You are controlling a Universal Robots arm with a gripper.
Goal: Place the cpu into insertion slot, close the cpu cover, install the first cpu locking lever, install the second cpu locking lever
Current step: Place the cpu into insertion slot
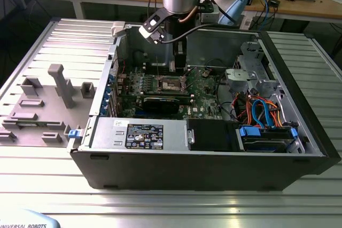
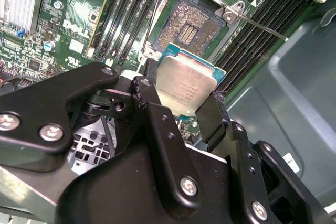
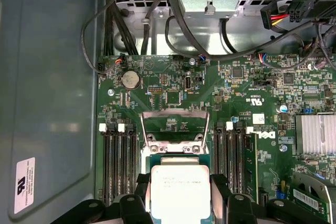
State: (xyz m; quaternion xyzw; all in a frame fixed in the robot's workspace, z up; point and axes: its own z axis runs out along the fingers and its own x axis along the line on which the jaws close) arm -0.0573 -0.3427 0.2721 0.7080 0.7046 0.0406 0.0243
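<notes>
Hanging inside open computer case [image 1: 187,169], gripper [image 1: 177,60] sits just over insertion slot [image 1: 172,84], with free room around arm. Memory slots [image 3: 118,166] border socket on 2 sides; grey case wall [image 3: 47,103] well apart.

First wrist view: cpu cover [image 3: 175,113] tilted up, beyond socket. Second wrist view: bare contacts of insertion slot, thin locking lever [image 2: 262,27] swung out beside it.

Gripper pinching cpu [image 2: 186,85] by 2 opposite edges, fingers [image 2: 210,114] spread to chip width. Cpu over slot, not lying in it.
</notes>
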